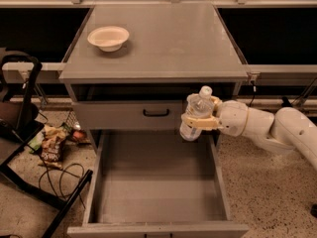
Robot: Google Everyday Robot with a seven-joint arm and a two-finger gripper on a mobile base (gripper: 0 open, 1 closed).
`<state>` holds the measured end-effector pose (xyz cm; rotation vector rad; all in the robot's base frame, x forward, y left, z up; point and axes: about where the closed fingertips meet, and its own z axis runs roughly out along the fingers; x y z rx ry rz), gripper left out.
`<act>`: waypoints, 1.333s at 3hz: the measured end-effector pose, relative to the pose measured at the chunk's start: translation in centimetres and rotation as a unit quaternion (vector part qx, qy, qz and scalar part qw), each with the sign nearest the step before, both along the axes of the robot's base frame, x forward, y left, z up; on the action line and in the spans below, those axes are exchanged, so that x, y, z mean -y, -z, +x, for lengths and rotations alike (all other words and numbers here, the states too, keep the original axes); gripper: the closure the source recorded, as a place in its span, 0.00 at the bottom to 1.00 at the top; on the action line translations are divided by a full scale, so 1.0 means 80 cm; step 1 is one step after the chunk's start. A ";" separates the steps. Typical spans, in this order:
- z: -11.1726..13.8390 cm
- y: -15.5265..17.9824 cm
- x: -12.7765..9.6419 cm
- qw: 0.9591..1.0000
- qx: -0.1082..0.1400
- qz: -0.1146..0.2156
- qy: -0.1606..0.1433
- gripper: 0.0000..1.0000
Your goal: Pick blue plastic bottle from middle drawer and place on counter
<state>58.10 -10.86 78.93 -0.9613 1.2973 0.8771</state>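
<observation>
The blue plastic bottle (196,114), clear with a white cap, is held nearly upright in my gripper (199,118), which is shut around its middle. Bottle and gripper hang above the right rear part of the open middle drawer (158,180), in front of the closed upper drawer front (129,114) and below the rim of the counter (163,38). My white arm (267,125) comes in from the right. The drawer floor is bare.
A cream bowl (108,37) sits on the counter's back left. A black chair frame (25,133), snack bags (52,143) and cables lie on the floor at the left. A rail (282,69) runs to the right of the cabinet.
</observation>
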 end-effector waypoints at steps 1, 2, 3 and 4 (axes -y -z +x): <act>0.000 0.000 0.000 1.000 0.000 0.000 0.000 1.00; 0.012 -0.035 0.005 1.000 0.008 -0.008 0.005 1.00; 0.047 -0.127 0.016 0.999 0.021 -0.005 0.027 1.00; 0.083 -0.190 0.022 0.999 0.020 -0.002 0.042 1.00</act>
